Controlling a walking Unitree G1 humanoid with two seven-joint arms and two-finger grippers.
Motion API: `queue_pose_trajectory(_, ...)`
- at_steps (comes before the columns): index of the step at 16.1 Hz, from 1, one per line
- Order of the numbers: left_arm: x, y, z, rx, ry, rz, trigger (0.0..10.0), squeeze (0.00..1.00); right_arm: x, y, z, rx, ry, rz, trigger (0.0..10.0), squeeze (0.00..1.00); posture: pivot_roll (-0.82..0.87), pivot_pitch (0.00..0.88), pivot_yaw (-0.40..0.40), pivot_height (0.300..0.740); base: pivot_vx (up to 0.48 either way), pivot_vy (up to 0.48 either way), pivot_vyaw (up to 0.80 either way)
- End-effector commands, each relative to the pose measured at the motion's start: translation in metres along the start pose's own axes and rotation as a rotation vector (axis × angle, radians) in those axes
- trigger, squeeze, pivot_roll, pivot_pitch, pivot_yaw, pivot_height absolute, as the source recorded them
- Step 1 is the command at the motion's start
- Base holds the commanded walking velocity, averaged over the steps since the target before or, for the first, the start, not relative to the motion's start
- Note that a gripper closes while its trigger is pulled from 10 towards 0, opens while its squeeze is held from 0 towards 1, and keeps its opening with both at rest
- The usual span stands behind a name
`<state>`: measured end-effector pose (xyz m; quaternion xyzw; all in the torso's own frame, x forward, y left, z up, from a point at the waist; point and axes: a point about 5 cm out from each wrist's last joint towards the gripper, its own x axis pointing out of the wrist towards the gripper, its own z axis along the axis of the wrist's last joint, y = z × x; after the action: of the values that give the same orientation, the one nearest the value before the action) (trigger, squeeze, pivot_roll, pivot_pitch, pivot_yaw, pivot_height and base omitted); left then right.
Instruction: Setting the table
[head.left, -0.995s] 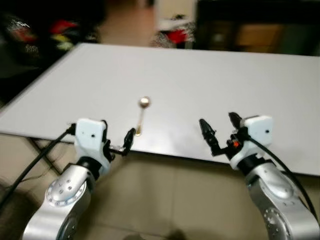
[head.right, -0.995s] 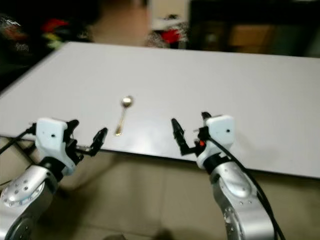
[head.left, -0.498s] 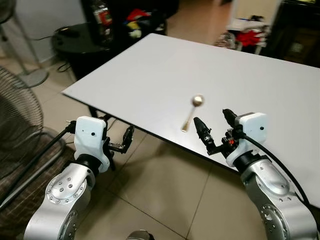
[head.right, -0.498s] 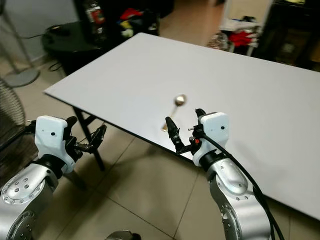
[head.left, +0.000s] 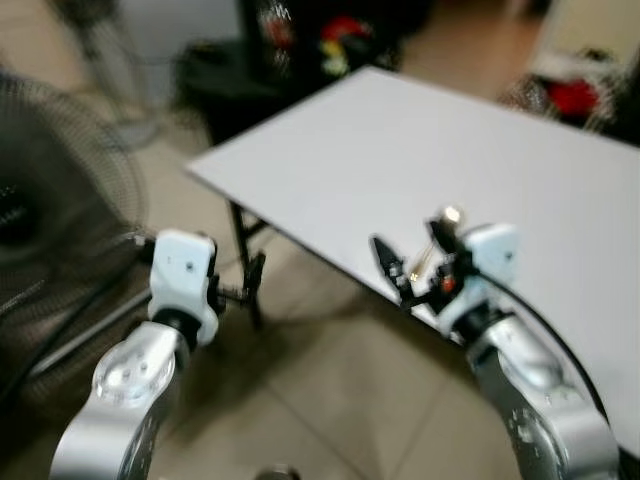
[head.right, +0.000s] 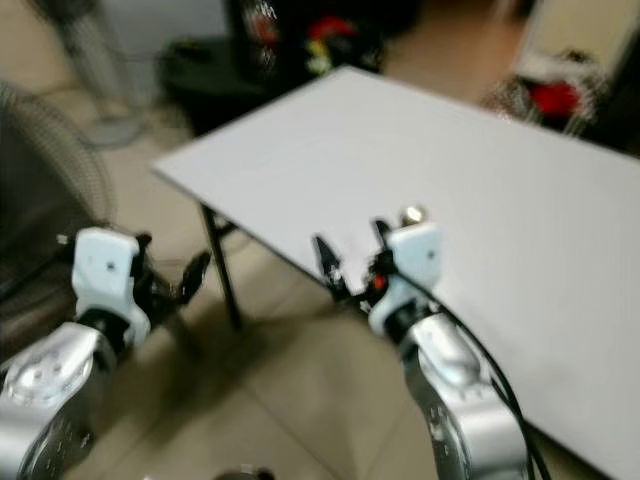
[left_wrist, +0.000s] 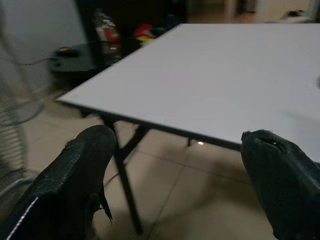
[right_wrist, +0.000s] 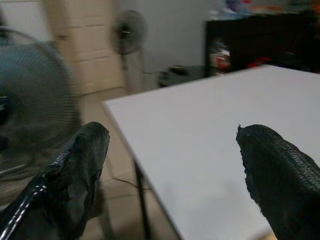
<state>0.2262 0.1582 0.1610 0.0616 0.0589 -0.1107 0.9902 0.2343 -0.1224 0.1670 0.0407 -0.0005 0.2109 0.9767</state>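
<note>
A small gold spoon (head.left: 447, 216) lies near the front edge of the white table (head.left: 400, 140); its handle is partly hidden behind my right gripper (head.left: 411, 251). That gripper hovers open at the table's edge, just in front of the spoon, holding nothing. In the right wrist view its two fingers (right_wrist: 75, 170) stand wide apart over the tabletop (right_wrist: 200, 150). My left gripper (head.left: 247, 287) hangs open and empty over the floor, in front of the table's corner and below its edge. The left wrist view has wide-spread fingers (left_wrist: 82, 165) facing the table's edge (left_wrist: 200, 75). The head views are blurred.
A large floor fan (head.left: 40, 200) stands close on the left. Dark furniture with colourful clutter (head.left: 300, 50) sits beyond the table's corner. A folding table leg (head.left: 240, 235) drops beneath that corner. A standing fan (right_wrist: 129, 32) shows farther off. Beige tiled floor (head.left: 330, 400) lies below.
The camera has swung left, so the table sits further right in the picture and the floor fan has come into view. Both grippers stay open; the spoon lies where it was.
</note>
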Motion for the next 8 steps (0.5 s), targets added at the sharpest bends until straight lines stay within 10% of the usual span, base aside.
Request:
queue_pose_trajectory(1,0.0003,-0.0017,0.0031,0.003,-0.018,-0.009,10.0,0.93,-0.0009,-0.004,0.0037,-0.01,-0.02,-0.011,10.0,1.0,0.09,0.0,0.042,0.74,0.0,0.0,0.8)
queue_pose_trajectory(8,0.0045,-0.0021,0.0042,-0.009,-0.027,0.006,10.0,0.93,0.0038,-0.0074,-0.0019,-0.018,0.016,0.003,10.0,1.0,0.08,0.0,0.031,0.74,0.0,0.0,0.8)
